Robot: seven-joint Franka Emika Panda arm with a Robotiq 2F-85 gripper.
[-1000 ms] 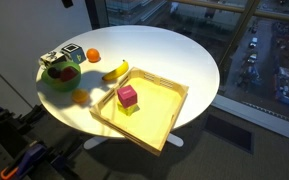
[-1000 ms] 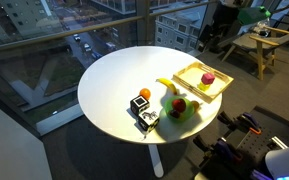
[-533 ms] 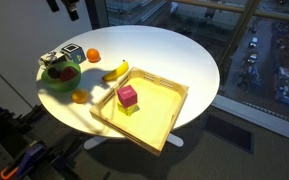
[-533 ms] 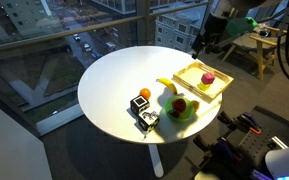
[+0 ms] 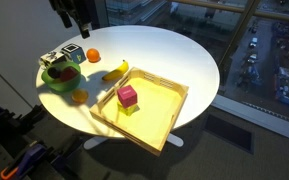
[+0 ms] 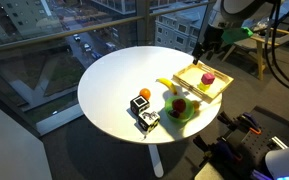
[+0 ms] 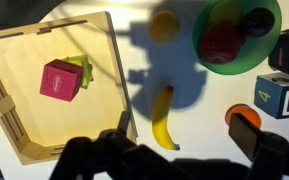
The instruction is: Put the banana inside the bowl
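The arm is on its approach, with nothing picked up yet. The banana [image 5: 116, 71] lies bare on the white tabletop [image 5: 174, 55], between the green bowl [image 5: 61, 73] to its left and the wooden tray [image 5: 149, 115] to its right. It sits just beside the tray's far corner and apart from the bowl. The gripper [image 5: 74, 15] hangs high over the far left of the tabletop, well above the fruit. In the wrist view the fingers [image 7: 259, 145] stand wide apart, and the banana [image 7: 163, 118] lies lengthwise between them, with the bowl [image 7: 232, 68] off to one side.

As I judge it, the next move is a straight descent, the fingers straddling the banana across its narrow width and keeping clear of the tray wall.

Compared with a second ago, the gripper has come down and into plain sight in both exterior views. The banana, the bowl and the pink block [image 5: 128, 96] in the tray have not stirred.
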